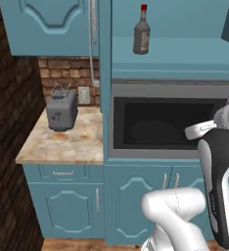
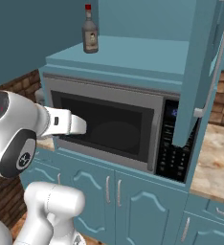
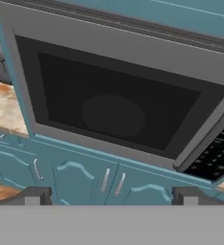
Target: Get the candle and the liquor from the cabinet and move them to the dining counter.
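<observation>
On open cabinet (image 2: 133,60) shelf: liquor (image 1: 142,31) upright. Pincer (image 3: 111,196) spread wide, empty, facing microwave (image 3: 118,110).

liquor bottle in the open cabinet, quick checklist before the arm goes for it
1. Cabinet door open: ok.
2. Liquor bottle upright on the shelf above the microwave: ok.
3. Space beside the bottle free of other items: ok.
4. Gripper open and empty: ok.
5. Gripper aimed at the bottle: not ok, the hand view faces the microwave door.
6. Candle located: cannot tell.
</observation>
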